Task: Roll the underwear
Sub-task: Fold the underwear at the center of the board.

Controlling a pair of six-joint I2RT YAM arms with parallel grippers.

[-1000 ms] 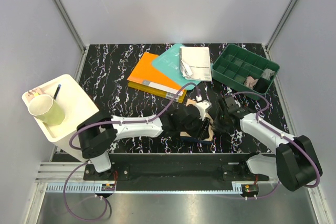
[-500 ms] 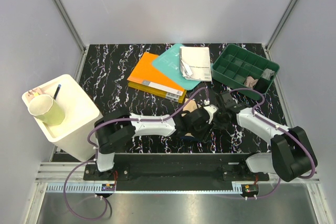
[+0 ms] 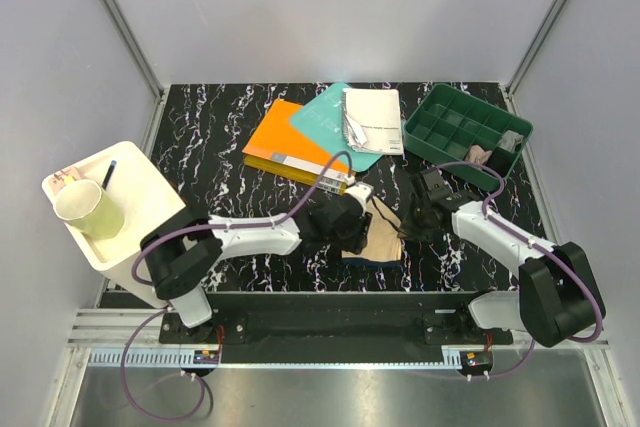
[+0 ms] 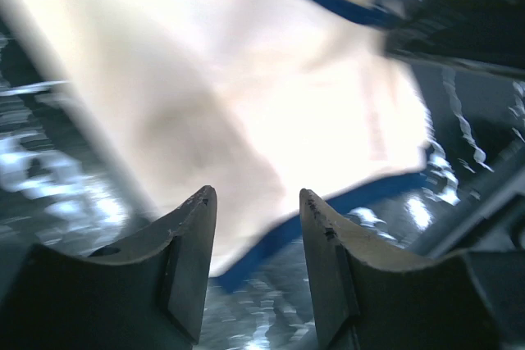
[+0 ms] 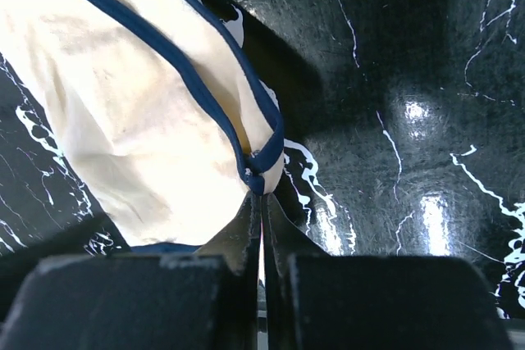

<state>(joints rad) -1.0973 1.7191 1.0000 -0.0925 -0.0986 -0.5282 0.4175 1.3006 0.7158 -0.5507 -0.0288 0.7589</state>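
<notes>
The beige underwear with dark navy edging lies part-folded on the black marble table, between my two grippers. My left gripper is at its left edge. In the left wrist view it stands open, with the beige cloth and its navy edge showing between the fingers and table only below the edge. My right gripper is at the cloth's right side. Seen from the right wrist, it is shut on a navy-edged corner of the underwear.
An orange book, a teal book and a white booklet lie behind the underwear. A green compartment tray at the back right holds grey and pinkish cloth. At the far left stands a white bin with a cup.
My left gripper has pulled back to the left off the underwear, leaving more beige cloth showing. The right gripper stays shut on the corner and has shifted slightly farther away.
</notes>
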